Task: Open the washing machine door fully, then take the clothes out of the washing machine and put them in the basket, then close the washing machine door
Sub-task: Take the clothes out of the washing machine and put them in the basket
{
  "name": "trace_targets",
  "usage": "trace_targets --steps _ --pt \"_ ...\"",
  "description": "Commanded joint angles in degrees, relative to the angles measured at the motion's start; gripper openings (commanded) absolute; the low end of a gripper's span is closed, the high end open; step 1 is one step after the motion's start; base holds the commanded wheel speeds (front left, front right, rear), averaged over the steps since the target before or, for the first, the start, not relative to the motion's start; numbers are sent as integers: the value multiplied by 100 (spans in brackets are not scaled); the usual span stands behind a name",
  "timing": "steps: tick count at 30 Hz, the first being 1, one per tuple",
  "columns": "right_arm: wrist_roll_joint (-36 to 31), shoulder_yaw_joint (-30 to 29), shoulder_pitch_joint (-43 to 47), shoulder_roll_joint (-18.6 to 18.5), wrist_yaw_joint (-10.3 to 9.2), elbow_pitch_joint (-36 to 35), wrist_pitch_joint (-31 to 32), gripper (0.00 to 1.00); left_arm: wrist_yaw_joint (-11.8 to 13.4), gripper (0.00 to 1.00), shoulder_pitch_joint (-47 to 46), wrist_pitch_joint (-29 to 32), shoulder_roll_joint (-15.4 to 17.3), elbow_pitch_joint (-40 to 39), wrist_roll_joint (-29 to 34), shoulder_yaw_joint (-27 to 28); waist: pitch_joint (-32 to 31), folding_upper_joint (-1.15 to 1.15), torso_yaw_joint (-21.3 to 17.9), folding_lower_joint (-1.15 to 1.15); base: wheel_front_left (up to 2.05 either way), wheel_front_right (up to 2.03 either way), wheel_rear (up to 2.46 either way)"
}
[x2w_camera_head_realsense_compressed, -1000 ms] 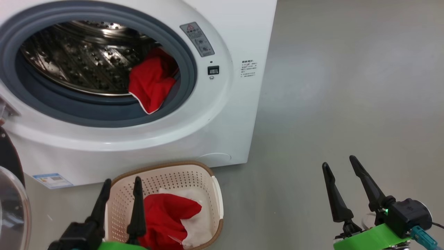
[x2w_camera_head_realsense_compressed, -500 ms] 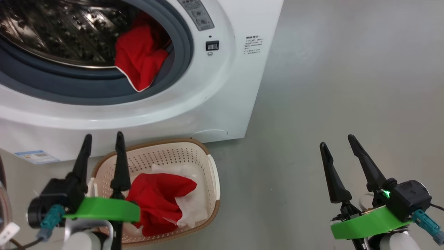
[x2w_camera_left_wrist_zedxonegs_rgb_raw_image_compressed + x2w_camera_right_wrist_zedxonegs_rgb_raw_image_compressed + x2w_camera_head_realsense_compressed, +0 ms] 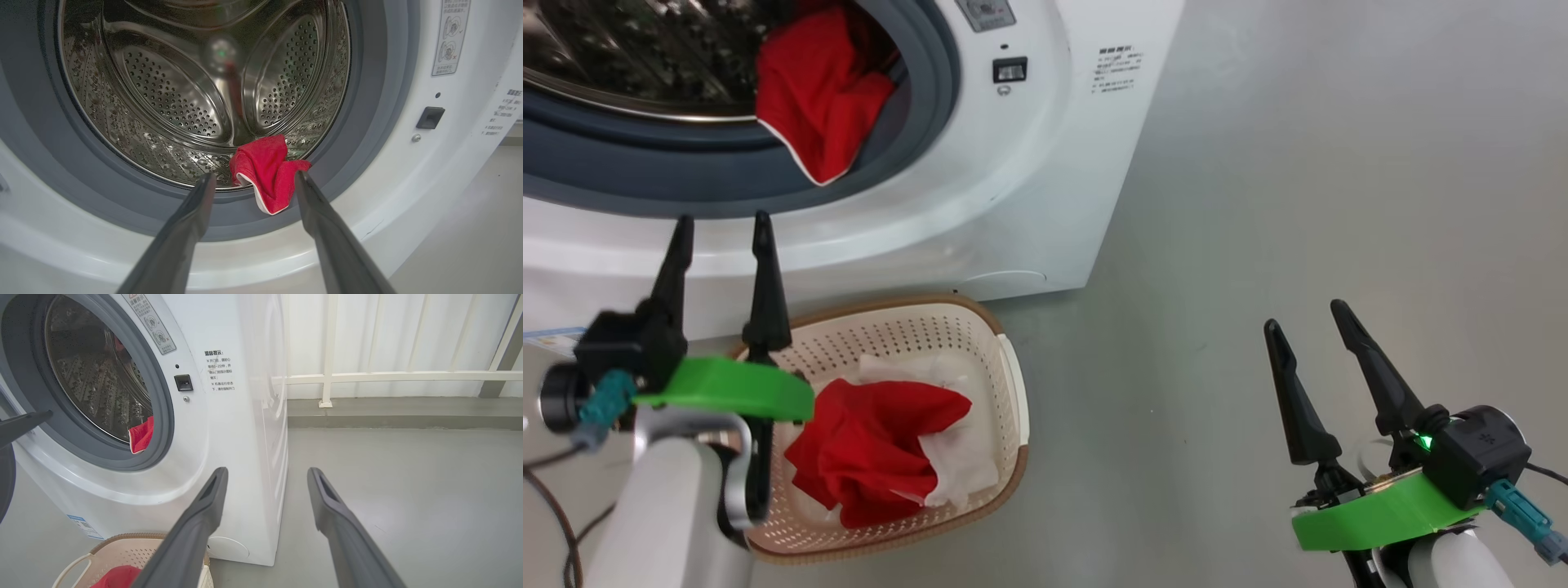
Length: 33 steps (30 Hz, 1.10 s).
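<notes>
The white washing machine [image 3: 1029,163] stands with its drum open. A red garment [image 3: 817,98] with white trim hangs over the grey seal at the drum's lower right, also seen as red cloth [image 3: 267,173] straight ahead in the left wrist view. My left gripper [image 3: 723,219] is open and empty, raised in front of the machine's lower face, above the basket's left rim. The cream basket [image 3: 1005,384] on the floor holds red clothes [image 3: 866,449] and white cloth [image 3: 964,457]. My right gripper [image 3: 1306,314] is open and empty over bare floor to the right. A dark sliver of the washing machine door [image 3: 5,482] shows at far left.
Grey floor [image 3: 1298,163] spreads to the right of the machine. A white railing and a low kerb [image 3: 388,377] stand behind the machine's right side. A small blue label [image 3: 83,526] sits low on the machine's front.
The camera has tilted down, shifting the scene upward. My left gripper has moved from over the basket toward the drum opening. The right gripper has hardly moved.
</notes>
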Motion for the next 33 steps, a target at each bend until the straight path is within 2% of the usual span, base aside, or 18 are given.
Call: trace_targets --steps 1,22,33 --pt "18 132 -188 -60 35 -151 -37 100 -58 100 -256 -52 203 8 -7 170 95 0 -48 0 0 0 0" --pt "9 346 -483 -60 35 -146 -37 100 -306 100 -2395 -159 616 1897 -35 268 651 0 -312 0 0 0 0" --pt "55 455 -652 -60 35 -103 -37 100 -799 100 -3520 540 686 2895 -596 403 956 0 -500 0 0 0 0"
